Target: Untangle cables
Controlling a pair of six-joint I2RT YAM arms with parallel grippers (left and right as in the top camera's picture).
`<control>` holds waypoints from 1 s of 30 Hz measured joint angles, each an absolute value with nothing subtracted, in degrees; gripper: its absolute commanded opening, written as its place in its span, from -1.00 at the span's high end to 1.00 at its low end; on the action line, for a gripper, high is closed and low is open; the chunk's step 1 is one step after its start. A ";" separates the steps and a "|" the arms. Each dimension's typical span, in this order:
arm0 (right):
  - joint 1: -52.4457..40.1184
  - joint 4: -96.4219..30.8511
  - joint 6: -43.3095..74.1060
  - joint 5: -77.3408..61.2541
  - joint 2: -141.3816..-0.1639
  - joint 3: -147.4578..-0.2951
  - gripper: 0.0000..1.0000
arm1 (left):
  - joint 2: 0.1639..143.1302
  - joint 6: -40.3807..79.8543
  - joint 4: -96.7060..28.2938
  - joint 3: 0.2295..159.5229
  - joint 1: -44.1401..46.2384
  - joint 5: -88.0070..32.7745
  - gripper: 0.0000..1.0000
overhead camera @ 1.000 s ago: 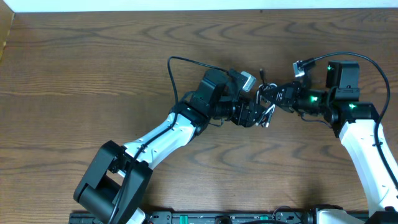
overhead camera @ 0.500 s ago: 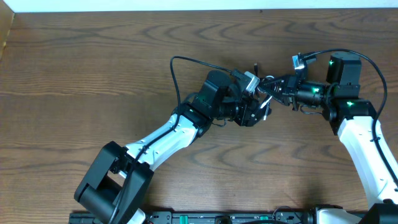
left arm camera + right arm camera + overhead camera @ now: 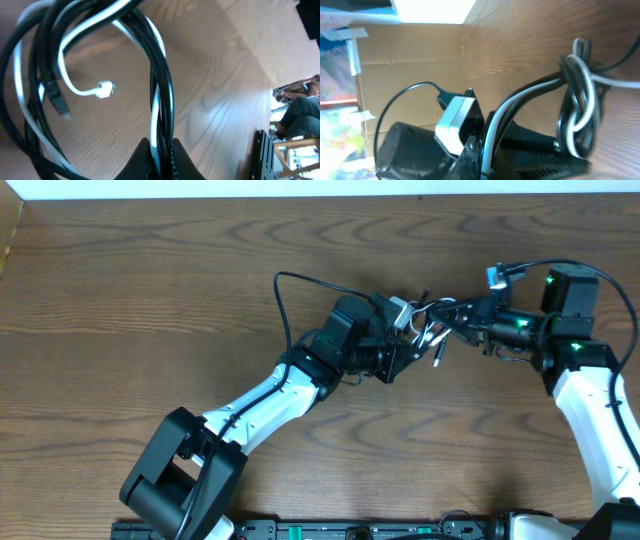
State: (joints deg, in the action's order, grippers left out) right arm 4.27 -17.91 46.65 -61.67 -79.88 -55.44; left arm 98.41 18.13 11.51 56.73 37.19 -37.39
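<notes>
Cables: one bundle, white cord and black cord looped together. In the overhead view it sits toward 2 o'clock of the counter centre, strung between both arms.

Left fingers: at the bundle's 8 o'clock side overhead. Clamped tight on a run of black and white strands, which rise between them toward 12 o'clock in the left wrist view.

Right fingers: at the bundle's 3 o'clock side overhead. Clamped on white and black strands, with the knotted loops just beyond the tips toward 2 o'clock in the right wrist view.

White plug: free end of the white cord, curled inside the loop, at 9 o'clock of the clamped run.

Black plug: near the white plug at its 8 o'clock, not touching it.
</notes>
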 measured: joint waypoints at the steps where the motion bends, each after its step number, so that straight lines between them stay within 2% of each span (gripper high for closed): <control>1: 4.73 -19.27 45.15 -61.28 -79.88 -55.44 0.97 | 98.41 18.04 10.59 56.73 36.73 -38.15 0.85; 8: 5.50 -33.47 32.21 -50.19 -79.90 -55.64 0.97 | 98.41 17.69 8.08 56.73 30.74 -48.53 0.85; 12: 5.39 -39.70 26.87 -37.54 -79.90 -55.66 0.97 | 98.41 17.72 7.90 56.73 28.10 -55.70 0.85; 16: 5.32 -44.38 26.06 -23.88 -79.88 -55.77 0.97 | 98.41 17.74 7.86 56.73 26.44 -58.57 0.85; 22: 5.45 -47.42 27.46 -10.74 -79.88 -55.77 0.97 | 97.73 17.74 7.70 56.73 23.31 -60.01 0.85; 30: 5.45 -50.37 28.49 -4.08 -79.88 -55.75 0.97 | 89.95 17.74 7.64 56.73 21.02 -60.12 0.85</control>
State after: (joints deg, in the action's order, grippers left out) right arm 5.45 -50.37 28.49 -4.08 -79.88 -55.75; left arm 89.95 17.74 7.64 56.73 21.02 -60.12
